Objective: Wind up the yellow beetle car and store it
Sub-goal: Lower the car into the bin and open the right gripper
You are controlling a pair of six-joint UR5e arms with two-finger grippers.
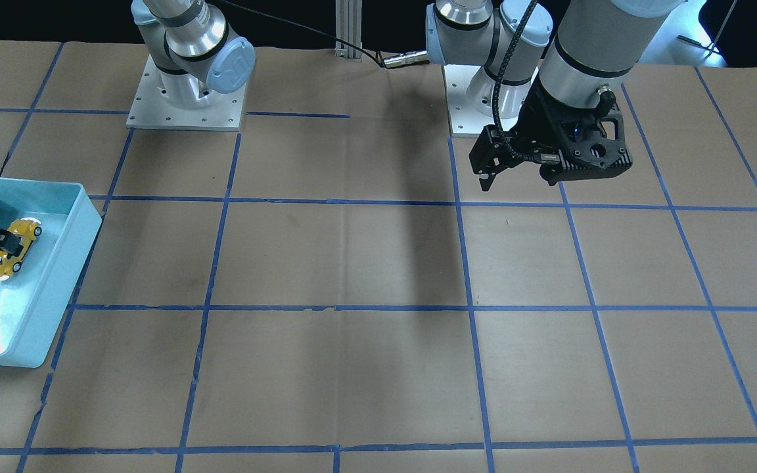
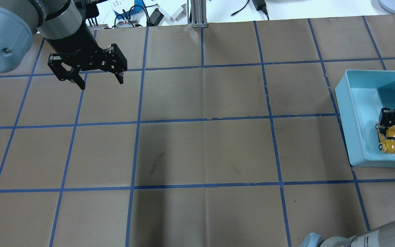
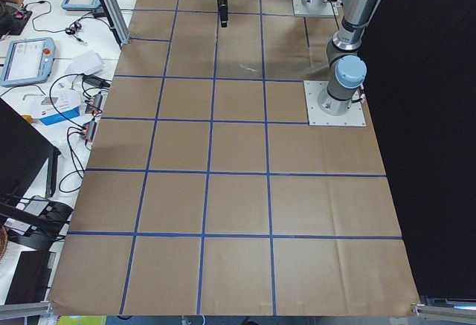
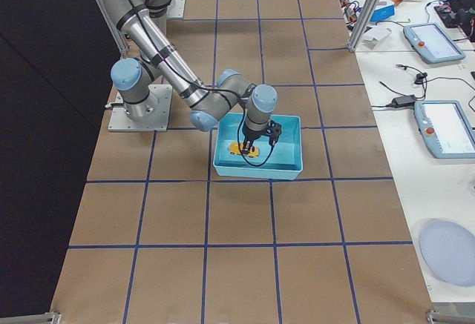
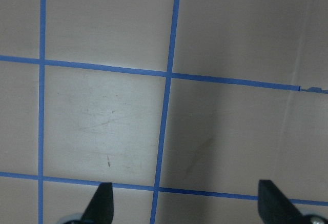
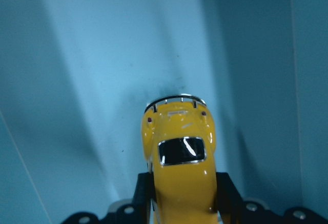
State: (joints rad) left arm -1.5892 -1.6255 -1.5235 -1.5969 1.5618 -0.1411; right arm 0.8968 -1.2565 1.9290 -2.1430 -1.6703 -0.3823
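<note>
The yellow beetle car [image 2: 389, 140] is inside the light blue bin [image 2: 352, 113] at the table's right edge. My right gripper [image 2: 393, 127] reaches down into the bin, shut on the car. In the right wrist view the car [image 6: 179, 167] sits between the two fingers [image 6: 144, 193], nose pointing away, low over the bin floor. It also shows in the front view [image 1: 16, 248] and the right side view [image 4: 243, 148]. My left gripper [image 2: 98, 81] is open and empty, hovering above the bare table at the far left; its fingertips [image 5: 102, 201] frame only paper.
The table is covered in brown paper with a grid of blue tape [image 2: 204, 120]. The bin's walls [image 1: 56, 276] surround the car loosely. Both arm bases [image 1: 188, 98] stand at the robot's edge. Cables and tablets [image 4: 445, 127] lie on the operators' bench beyond the table.
</note>
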